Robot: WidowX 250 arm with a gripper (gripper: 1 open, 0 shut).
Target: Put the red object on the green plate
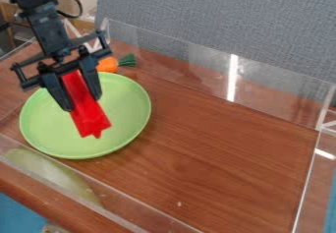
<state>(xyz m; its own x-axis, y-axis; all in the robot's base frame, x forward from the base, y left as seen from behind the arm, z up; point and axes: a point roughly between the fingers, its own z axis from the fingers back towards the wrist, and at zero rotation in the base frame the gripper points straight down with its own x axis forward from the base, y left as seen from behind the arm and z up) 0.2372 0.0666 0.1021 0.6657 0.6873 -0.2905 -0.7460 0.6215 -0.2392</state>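
The red object (86,107) is a long red bar held slanted over the green plate (125,119), its lower end near or touching the plate's middle. My gripper (73,75) comes down from the upper left and is shut on the bar's upper end, black fingers (49,82) on either side. The plate is large, round and light green, lying on the left part of the wooden table.
An orange carrot toy (116,64) with a green top lies just behind the plate, partly hidden by the gripper. Clear plastic walls (237,75) ring the wooden table (223,148). A blue-grey panel stands at the back.
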